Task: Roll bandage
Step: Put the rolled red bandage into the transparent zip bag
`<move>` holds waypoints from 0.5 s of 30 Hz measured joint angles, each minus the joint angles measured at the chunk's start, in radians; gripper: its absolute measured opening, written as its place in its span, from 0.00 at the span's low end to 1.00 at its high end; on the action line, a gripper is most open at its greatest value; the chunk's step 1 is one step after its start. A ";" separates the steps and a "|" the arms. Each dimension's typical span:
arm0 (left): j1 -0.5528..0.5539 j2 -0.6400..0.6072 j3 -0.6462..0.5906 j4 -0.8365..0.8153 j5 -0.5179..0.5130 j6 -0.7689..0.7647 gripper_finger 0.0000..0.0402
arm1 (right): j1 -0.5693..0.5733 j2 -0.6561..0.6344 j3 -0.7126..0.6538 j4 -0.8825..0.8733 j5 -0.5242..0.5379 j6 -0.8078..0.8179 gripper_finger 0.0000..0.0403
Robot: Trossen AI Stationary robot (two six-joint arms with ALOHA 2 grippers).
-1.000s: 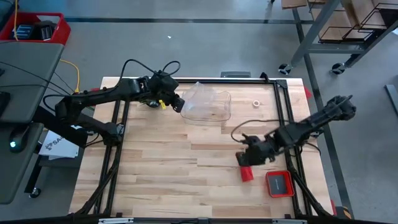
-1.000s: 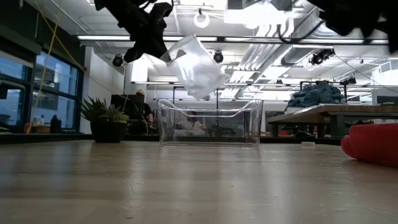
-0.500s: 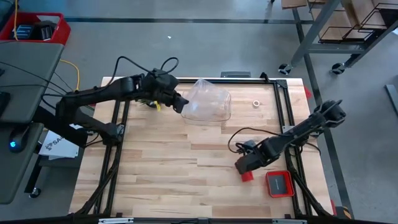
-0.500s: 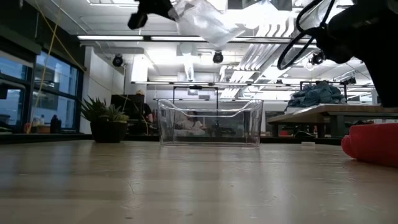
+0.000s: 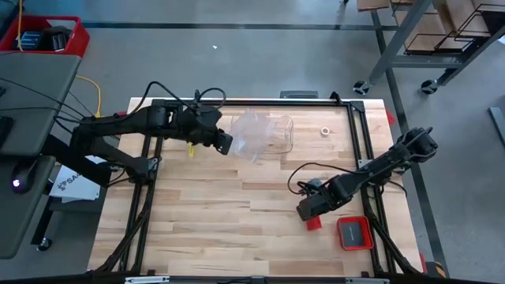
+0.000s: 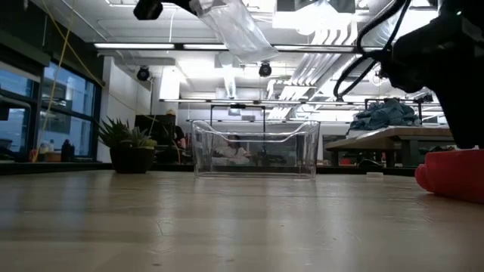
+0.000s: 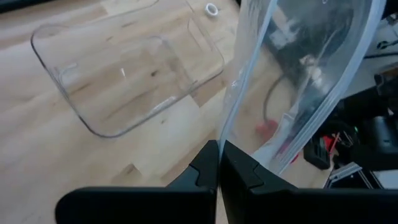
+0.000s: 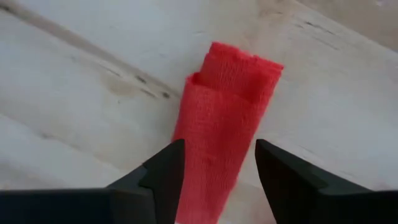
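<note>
The red bandage (image 8: 227,106) is a short roll that lies on its side on the table near the right front; it also shows in the high view (image 5: 315,224) and the low view (image 6: 454,174). My right gripper (image 8: 219,146) is open and low over it, one finger on each side of the roll's near end. My left gripper (image 5: 223,143) is shut on a clear plastic bag (image 5: 251,136) and holds it high above the table's far middle. My left gripper pinches an edge of the clear bag (image 7: 225,127) between its two shut fingers. The bag is lifted clear of the table and stands out beyond the fingertips (image 6: 234,26). One layer or several, I cannot tell.
A clear plastic container (image 5: 278,136) stands on the table under the bag. A small white ring (image 5: 324,131) lies at the far right. A small red square tray with a dark centre (image 5: 355,233) sits right of the bandage near the front edge.
My left gripper has gone up with the clear bag and a little toward the near edge; the bag hangs higher above the container. My right gripper has come down toward the bandage, which has stayed where it was.
</note>
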 joint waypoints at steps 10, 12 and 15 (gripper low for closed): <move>-0.026 0.000 0.000 -0.037 -0.010 -0.035 0.00 | 0.000 0.018 -0.023 0.111 0.048 0.020 0.48; -0.026 0.000 0.000 -0.038 -0.010 -0.035 0.00 | -0.003 0.041 -0.023 0.094 0.051 0.026 0.48; -0.026 0.000 0.000 -0.046 -0.009 -0.035 0.00 | -0.008 0.092 -0.023 0.092 0.025 0.028 0.48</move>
